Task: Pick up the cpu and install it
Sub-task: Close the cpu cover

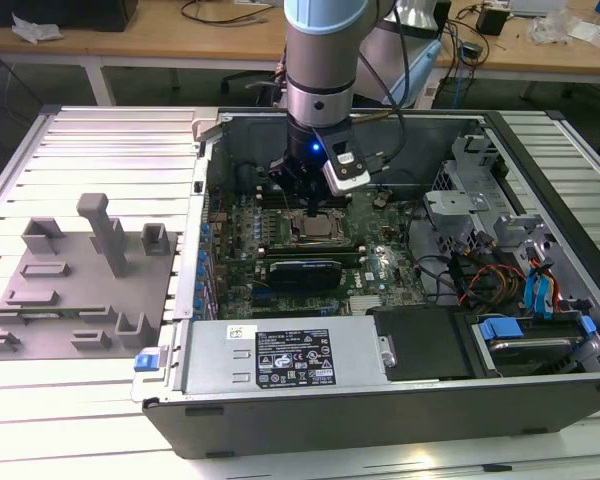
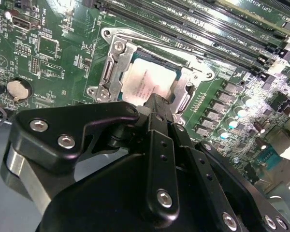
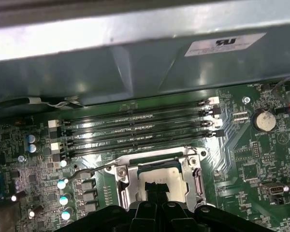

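— So, what did the wide camera give you, biggest first?

— Wooden benches (image 1: 160, 40) ran across the back of the room, cut off by the frame's upper edge and strewn with cables. In front of them stood the ribbed grey table (image 1: 110, 150). It carried a grey fixture plate (image 1: 60, 300) on the exterior view's left and the open computer case (image 1: 380, 415) beside it. The arm (image 1: 320, 50) stood over the case, its upper part out of frame. A long grey box (image 1: 280, 355) with a white label lay along the case's near side.

— And inside the case?

— The motherboard (image 1: 235, 255) lay flat on the case floor, with the arm's wrist hiding part of it from me. In the second wrist view I saw the socket frame (image 2: 111, 72), and the cpu (image 2: 144, 81) lay flat within it, silvery top up. Black gripper parts covered its near corner.

— The gripper itself?

— The gripper (image 2: 157, 102) hung right over the cpu, pinched closed with nothing between its tips. I couldn't tell whether it touched the chip's top.

— Anything smaller?

— In the first wrist view, four memory slots (image 3: 135, 128) ran beside the socket, and a coin cell (image 3: 264, 121) sat off to one side on the board.
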You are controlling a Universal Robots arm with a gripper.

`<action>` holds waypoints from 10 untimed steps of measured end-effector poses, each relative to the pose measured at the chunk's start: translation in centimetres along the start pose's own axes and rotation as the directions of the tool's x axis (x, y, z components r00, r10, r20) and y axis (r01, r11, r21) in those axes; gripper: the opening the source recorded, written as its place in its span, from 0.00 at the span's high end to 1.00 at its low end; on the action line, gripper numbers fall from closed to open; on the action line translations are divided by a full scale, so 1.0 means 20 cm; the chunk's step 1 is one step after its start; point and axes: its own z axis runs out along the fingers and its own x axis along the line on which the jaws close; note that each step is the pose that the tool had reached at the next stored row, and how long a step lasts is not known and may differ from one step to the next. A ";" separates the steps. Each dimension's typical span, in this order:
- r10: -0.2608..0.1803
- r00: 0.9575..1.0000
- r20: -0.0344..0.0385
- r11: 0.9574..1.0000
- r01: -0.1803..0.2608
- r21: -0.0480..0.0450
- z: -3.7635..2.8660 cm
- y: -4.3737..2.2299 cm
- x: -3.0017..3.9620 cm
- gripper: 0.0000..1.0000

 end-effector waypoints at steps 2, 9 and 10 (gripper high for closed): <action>0.000 1.000 0.000 1.000 0.000 0.000 0.005 -0.005 0.006 0.89; 0.000 1.000 0.000 1.000 0.000 -0.001 0.039 -0.030 0.058 0.89; 0.000 1.000 0.000 1.000 0.000 -0.001 0.044 -0.031 0.064 0.89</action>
